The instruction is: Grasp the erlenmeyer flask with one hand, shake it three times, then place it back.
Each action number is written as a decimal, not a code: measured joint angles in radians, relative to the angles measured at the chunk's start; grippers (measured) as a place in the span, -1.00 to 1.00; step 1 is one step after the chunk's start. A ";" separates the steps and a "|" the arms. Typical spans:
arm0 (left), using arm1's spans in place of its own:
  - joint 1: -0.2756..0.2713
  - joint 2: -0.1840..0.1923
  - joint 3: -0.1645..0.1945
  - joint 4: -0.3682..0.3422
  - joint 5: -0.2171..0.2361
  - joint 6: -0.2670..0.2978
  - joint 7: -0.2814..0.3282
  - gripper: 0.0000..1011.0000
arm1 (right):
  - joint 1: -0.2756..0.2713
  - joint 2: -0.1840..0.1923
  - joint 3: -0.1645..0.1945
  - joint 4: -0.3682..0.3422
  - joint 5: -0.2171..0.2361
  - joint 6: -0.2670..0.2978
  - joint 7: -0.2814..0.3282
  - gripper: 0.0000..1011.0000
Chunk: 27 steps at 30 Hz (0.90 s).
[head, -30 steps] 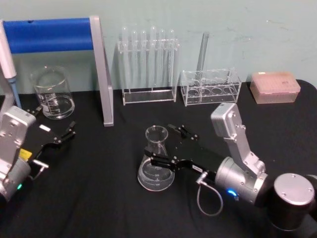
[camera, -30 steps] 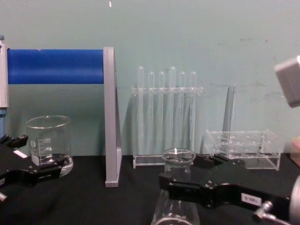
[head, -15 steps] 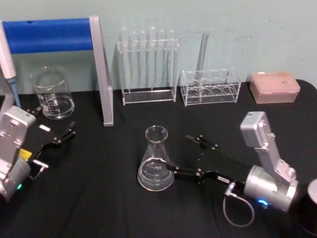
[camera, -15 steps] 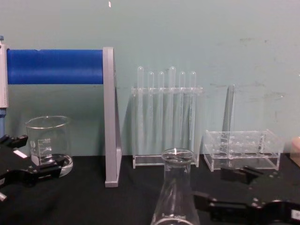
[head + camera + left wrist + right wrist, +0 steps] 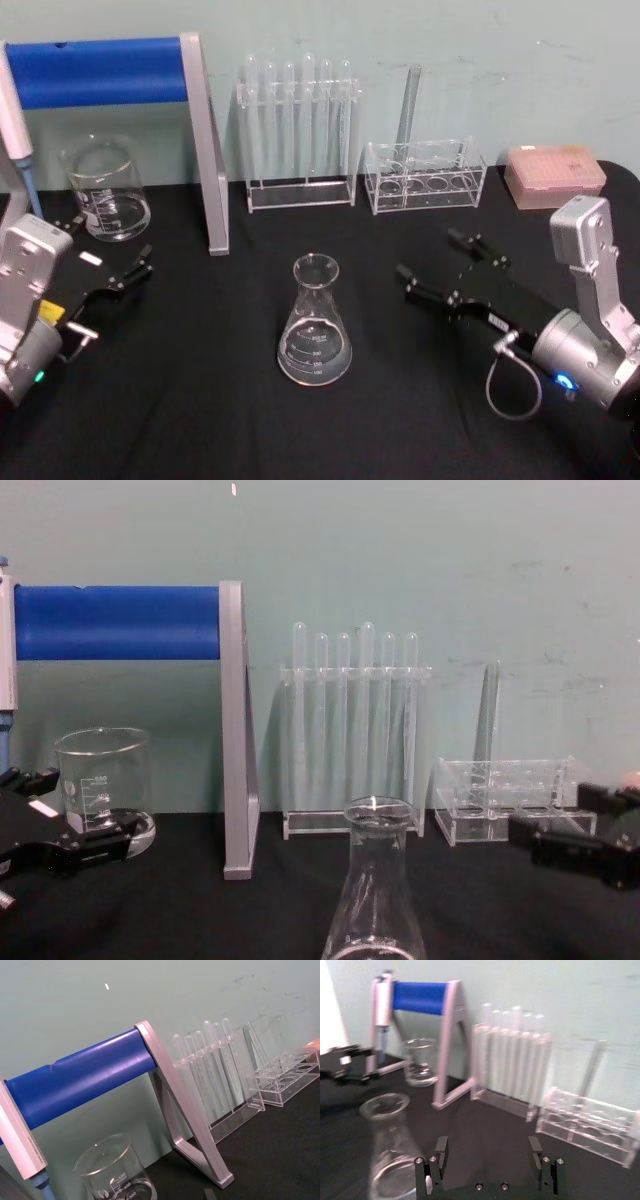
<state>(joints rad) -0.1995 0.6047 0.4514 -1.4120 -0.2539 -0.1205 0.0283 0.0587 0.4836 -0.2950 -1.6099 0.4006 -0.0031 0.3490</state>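
Glass flask [image 5: 315,325] stands upright alone on the black worktop [image 5: 220,420], mid-front. Right tool [image 5: 438,262] hangs well to its right, fingers spread, holding nothing. Left tool [image 5: 128,268] sits spread near the beaker [image 5: 105,188].

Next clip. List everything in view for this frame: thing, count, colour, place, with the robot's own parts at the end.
conical flask: 1, clear glass, upright at the middle of the table, free of both grippers
beaker: 1, clear glass, back left
stand: 1, grey legs with a blue bar, back left
tall tube rack: 1, clear, back centre, holding six test tubes
low tube rack: 1, clear, back right of centre, one tube standing in it
tip box: 1, pinkish, back right
table: 1, black cover
left gripper: 1, black, open, parked at the left by the beaker
right gripper: 1, black, open, to the right of the flask, apart from it
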 joint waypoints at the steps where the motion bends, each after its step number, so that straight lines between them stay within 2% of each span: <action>1: 0.000 0.000 0.000 0.000 0.000 0.000 0.000 0.98 | 0.000 -0.008 0.005 0.002 -0.004 -0.001 -0.014 0.98; 4: 0.000 0.000 0.000 0.000 0.000 0.000 0.000 0.98 | 0.001 -0.039 0.018 0.010 -0.023 -0.005 -0.062 0.98; 7: 0.000 0.000 0.000 0.000 0.000 0.000 0.000 0.98 | 0.009 -0.091 0.034 0.028 -0.051 -0.013 -0.134 0.98; 13: 0.000 0.000 0.000 0.000 0.000 0.000 0.000 0.98 | 0.023 -0.154 0.049 0.062 -0.088 -0.021 -0.214 0.98; 16: 0.000 0.000 0.000 0.000 0.000 0.000 0.000 0.98 | 0.035 -0.189 0.052 0.089 -0.126 -0.028 -0.265 0.98; 20: 0.000 0.000 0.000 0.000 0.000 0.000 0.000 0.98 | 0.048 -0.215 0.051 0.118 -0.184 -0.040 -0.318 0.98; 27: 0.000 0.000 0.000 0.000 0.000 0.000 0.000 0.98 | 0.061 -0.240 0.052 0.153 -0.240 -0.043 -0.355 0.98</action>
<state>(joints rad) -0.1995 0.6047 0.4514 -1.4119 -0.2539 -0.1205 0.0283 0.1196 0.2440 -0.2435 -1.4566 0.1601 -0.0460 -0.0062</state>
